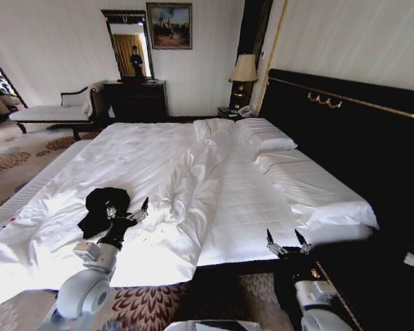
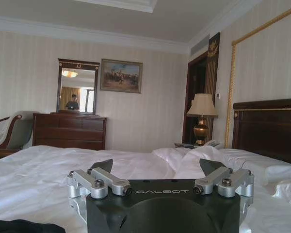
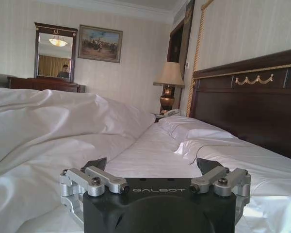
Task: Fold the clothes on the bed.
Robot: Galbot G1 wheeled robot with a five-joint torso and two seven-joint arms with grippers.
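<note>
T-shirt [image 1: 103, 207] bunched on bed [image 1: 193, 179], beside open left pincer [image 1: 127, 210].

The bed [image 1: 262, 207] carries a rumpled white duvet [image 1: 186, 172], white pillows [image 1: 265, 141] and a crumpled black T-shirt [image 1: 103, 207].

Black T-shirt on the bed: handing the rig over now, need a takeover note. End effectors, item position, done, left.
Left end effector: open, holding nothing, low over the white sheet just beside the crumpled black soft-fabric T-shirt.
Right end effector: open, holding nothing, at the near side edge of the large white-sheeted bed, on the dark-headboard side.
T-shirt: bunched in a heap near the foot of the bed, on the robot's left, beside the rumpled white duvet.
Done: no fold visible.
Left: spread it flat, then fold.
</note>
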